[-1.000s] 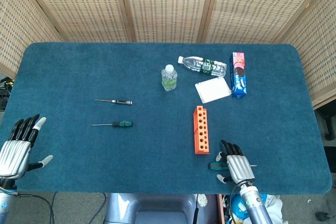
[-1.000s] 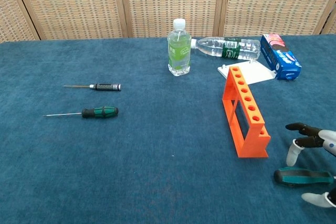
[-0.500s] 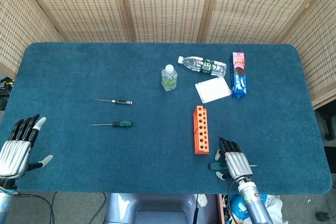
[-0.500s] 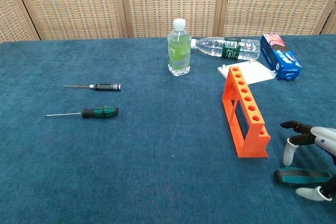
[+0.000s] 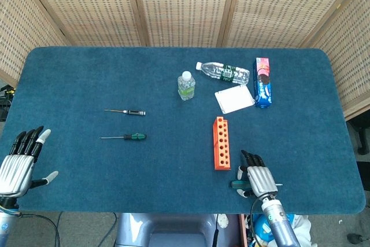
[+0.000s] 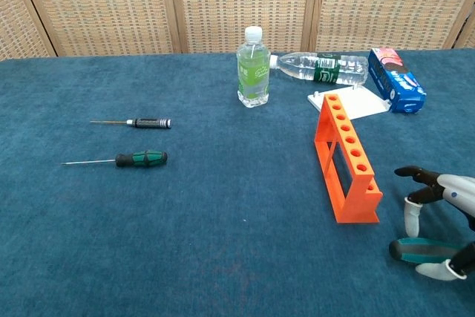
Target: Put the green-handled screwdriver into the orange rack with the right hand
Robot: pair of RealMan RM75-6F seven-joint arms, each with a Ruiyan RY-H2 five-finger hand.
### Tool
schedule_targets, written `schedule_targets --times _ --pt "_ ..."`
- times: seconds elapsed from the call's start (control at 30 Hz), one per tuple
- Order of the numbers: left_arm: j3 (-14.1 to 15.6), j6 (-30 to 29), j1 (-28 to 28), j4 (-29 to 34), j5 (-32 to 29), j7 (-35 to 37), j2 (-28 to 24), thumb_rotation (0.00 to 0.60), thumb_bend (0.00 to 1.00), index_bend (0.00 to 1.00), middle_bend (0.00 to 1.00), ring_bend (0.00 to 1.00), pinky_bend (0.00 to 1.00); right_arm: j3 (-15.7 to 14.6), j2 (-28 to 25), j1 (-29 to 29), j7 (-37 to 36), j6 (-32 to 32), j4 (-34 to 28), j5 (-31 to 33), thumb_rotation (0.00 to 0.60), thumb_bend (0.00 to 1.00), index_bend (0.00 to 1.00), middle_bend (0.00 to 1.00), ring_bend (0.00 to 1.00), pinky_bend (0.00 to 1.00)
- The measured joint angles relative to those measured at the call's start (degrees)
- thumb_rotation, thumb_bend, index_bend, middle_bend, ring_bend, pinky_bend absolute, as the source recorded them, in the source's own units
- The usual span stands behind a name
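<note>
Head view: the right robot hand (image 5: 258, 178) sits a little nearer the orange rack (image 5: 221, 142) than a second ago, fingers spread over the green-handled screwdriver (image 5: 237, 184) lying on the desk (image 5: 87, 85) beneath it; whether it grips it cannot be told. The left robot hand (image 5: 17, 163) rests spread and empty at the desk's near left edge, unchanged. A second green-handled screwdriver (image 5: 125, 137) and a black-handled one (image 5: 126, 111) lie far to the right hand's left.

Chest view: only here the screwdriver handle (image 6: 417, 250) shows plainly, flat between the right robot hand's (image 6: 445, 217) thumb and fingers, just right of the rack (image 6: 346, 157). The rack's holes stand empty. The left hand is out of this view.
</note>
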State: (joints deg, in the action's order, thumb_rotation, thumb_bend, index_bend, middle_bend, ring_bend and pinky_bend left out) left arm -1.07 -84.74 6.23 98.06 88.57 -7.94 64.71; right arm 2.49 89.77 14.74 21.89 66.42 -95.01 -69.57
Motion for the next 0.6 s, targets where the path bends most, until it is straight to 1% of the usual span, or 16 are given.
schedule_targets --times 0.13,0.27,0.6 --pt "-0.01 -0.08 -0.02 -0.01 0.02 0.1 -0.02 0.6 0.0 0.0 0.0 0.0 0.0 0.71 -0.84 0.14 -0.53 0.53 -1.36 -0.17 0.6 0.19 0.64 0.0 0.0 0.0" --pt "-0.11 -0.2 -0.04 -0.07 -0.04 0.4 -0.1 0.6 0.0 0.0 0.0 0.0 0.0 2.57 -3.17 0.42 -1.62 1.22 -4.28 0.08 0.6 0.19 0.64 0.0 0.0 0.0" --pt "-0.04 -0.23 -0.01 -0.08 0.19 0.51 -0.11 0.6 0.0 0.0 0.0 0.0 0.0 9.27 -13.54 1.05 -3.27 4.32 -13.39 1.76 0.6 0.19 0.64 0.0 0.0 0.0"
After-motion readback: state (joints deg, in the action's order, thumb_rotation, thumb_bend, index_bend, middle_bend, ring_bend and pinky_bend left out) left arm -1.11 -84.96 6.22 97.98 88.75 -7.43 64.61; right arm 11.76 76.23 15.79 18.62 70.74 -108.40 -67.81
